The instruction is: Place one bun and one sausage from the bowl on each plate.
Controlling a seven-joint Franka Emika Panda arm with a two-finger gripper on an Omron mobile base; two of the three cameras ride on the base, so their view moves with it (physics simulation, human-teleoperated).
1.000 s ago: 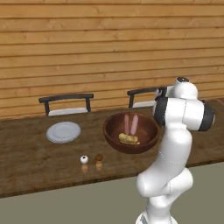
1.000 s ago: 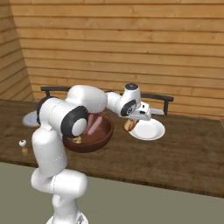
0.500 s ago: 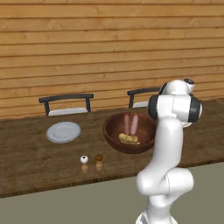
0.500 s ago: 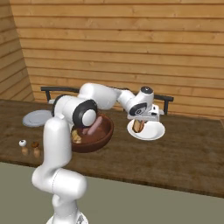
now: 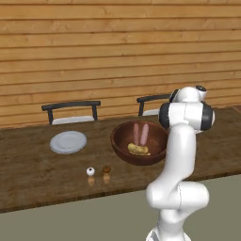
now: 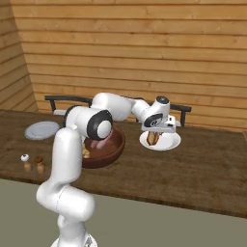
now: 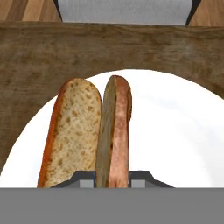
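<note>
The tool (image 6: 154, 138) is still low over the right-hand plate (image 6: 170, 142), pinching the orange bun (image 7: 114, 135) there; one bun and two sausages (image 5: 140, 133) remain bowl-bound.

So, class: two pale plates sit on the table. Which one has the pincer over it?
The plate right of the bowl: the pincer holds the orange bun over it. The other plate, left of the bowl, lies bare.

The dark brown wooden worktop (image 5: 33, 174) is occupied by two pale round plates (image 5: 68, 141) (image 6: 170, 142), a deep reddish-brown wooden bowl (image 5: 123, 147) and two small shakers (image 5: 90, 175).
</note>
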